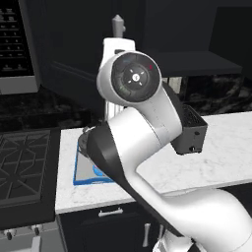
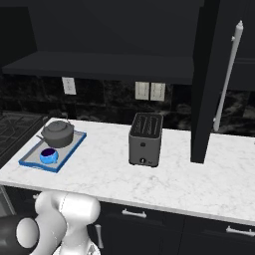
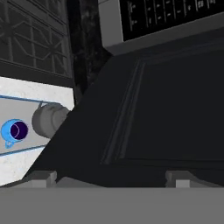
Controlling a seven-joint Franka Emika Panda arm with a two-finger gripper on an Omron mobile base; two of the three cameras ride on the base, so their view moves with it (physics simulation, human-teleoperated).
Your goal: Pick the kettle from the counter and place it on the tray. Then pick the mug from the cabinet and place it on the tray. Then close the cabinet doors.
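Nearest the hand camera, the gripper [image 3: 109, 177] stands with its jaws spread wide and nothing between them, close against a black panelled cabinet door [image 3: 166, 113]. With the kettle [image 2: 58, 133] and the mug [image 2: 48, 156] both already on the tray [image 2: 30, 160], the step in hand looks to be closing the cabinet doors. To do it well, I would press flat on the panel away from its hinge edge and follow the door's arc steadily, so the fingertips do not slide off the smooth face. Beyond the door from the hand, the tray lies on the white veined counter [image 2: 164, 174], to the left of the black toaster [image 2: 145, 139]. The kettle, squat and dark grey with a thin arched handle, sits on the tray's far end; the small bright blue mug with its dark inside sits just in front of it. Right of the toaster, the other door [image 2: 205, 84] stands out over the counter, its silver bar handle [image 2: 228, 74] upright.
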